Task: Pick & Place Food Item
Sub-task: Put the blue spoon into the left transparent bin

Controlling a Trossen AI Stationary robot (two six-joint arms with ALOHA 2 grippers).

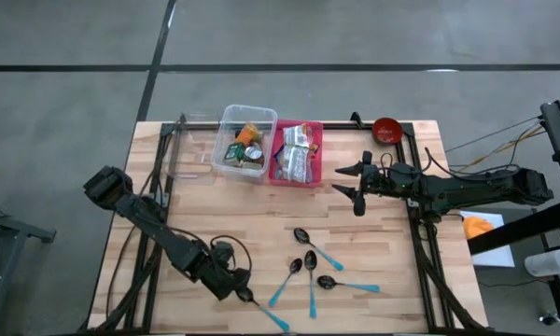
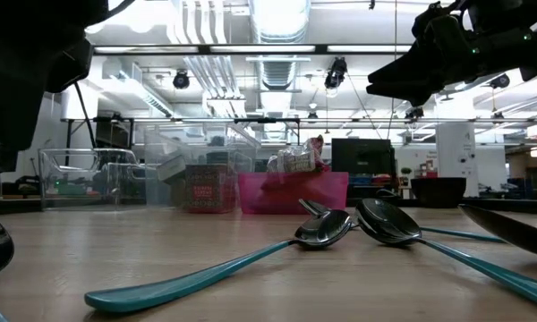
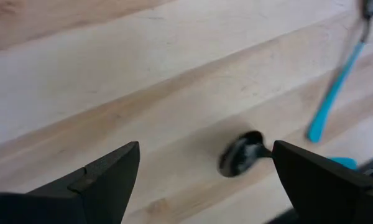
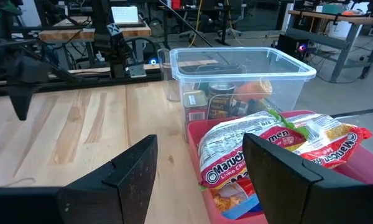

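Note:
Food sits in two bins at the table's far side: cans and packets in a clear bin (image 1: 245,140) (image 4: 242,78), ramen packs (image 4: 280,143) in a pink bin (image 1: 297,154). My right gripper (image 1: 350,184) (image 4: 199,142) hangs open and level to the right of the pink bin, facing both bins and touching nothing. My left gripper (image 1: 235,287) (image 3: 205,149) is open and points down near the table's front edge. Below it the dark bowl (image 3: 241,154) of a teal-handled spoon (image 1: 261,310) lies on the wood between its fingers, apart from both.
Several more teal-handled spoons (image 1: 313,266) (image 2: 327,228) lie on the table's near middle. A red bowl (image 1: 386,129) stands at the far right corner. Black frame rails run along the table's left and right sides. Bare wood (image 1: 261,210) lies between bins and spoons.

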